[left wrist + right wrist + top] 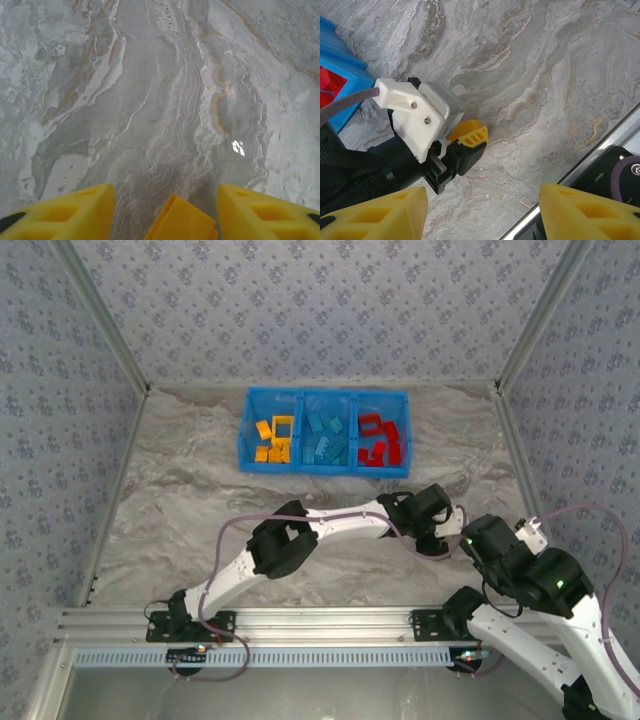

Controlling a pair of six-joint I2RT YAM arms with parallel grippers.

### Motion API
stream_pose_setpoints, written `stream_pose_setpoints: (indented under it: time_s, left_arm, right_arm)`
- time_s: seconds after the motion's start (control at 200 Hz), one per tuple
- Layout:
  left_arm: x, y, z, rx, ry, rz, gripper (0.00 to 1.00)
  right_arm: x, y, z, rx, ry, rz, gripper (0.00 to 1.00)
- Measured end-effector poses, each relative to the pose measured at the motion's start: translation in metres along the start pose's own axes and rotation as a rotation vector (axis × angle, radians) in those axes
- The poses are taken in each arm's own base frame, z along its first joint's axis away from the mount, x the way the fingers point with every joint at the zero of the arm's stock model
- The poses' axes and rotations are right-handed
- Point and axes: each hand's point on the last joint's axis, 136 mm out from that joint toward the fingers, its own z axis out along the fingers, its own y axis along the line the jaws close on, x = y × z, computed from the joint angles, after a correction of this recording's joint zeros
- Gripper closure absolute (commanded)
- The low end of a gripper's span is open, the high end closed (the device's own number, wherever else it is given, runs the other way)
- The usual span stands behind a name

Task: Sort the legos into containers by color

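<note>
Nearest the lens, a yellow brick [180,220] is seen between the fingers of the left gripper [165,189], whose jaws are parted, a gap showing at the brick's left. The blue bin [326,392] is set at the far side, well apart from both grippers: yellow legos [275,438] left, light blue legos [325,435] centre, red legos [378,440] right. The grey marbled tabletop [180,490] is enclosed by patterned walls [330,300]. The left arm [330,523] is stretched rightward; the right gripper [482,189], partly open, is aimed toward its wrist.

Left hand [165,189] spread, possibly yellow brick [181,221] between
</note>
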Motion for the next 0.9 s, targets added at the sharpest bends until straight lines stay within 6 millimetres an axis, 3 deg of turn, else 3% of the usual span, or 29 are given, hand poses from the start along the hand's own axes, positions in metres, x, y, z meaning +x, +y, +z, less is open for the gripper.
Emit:
stream_pose_setpoints:
  time_s: [0.105,0.39,0.56,0.725,0.844,0.899]
  left_arm:
    - [0.006,-0.002,0.001,0.009,0.024,0.003,0.69]
    - [0.014,-0.005,-0.004,0.010,0.029,0.004,0.89]
    - [0.025,-0.010,-0.013,0.002,0.046,-0.028,0.91]
    - [0.037,-0.014,-0.038,-0.048,0.057,-0.091,0.91]
    - [0.034,-0.006,-0.075,-0.116,0.023,-0.153,0.90]
    - [0.028,0.004,-0.098,-0.157,-0.010,-0.187,0.90]
  right_arm:
    - [0.001,-0.002,0.002,0.008,-0.001,-0.004,0.38]
    - [0.003,0.001,0.006,0.003,0.002,-0.018,0.38]
    - [0.005,0.003,0.010,-0.001,0.002,-0.025,0.39]
    - [0.009,0.020,0.015,-0.059,0.012,-0.086,0.39]
    - [0.020,0.047,0.022,-0.157,0.050,-0.188,0.38]
    - [0.032,0.069,0.027,-0.231,0.089,-0.250,0.38]
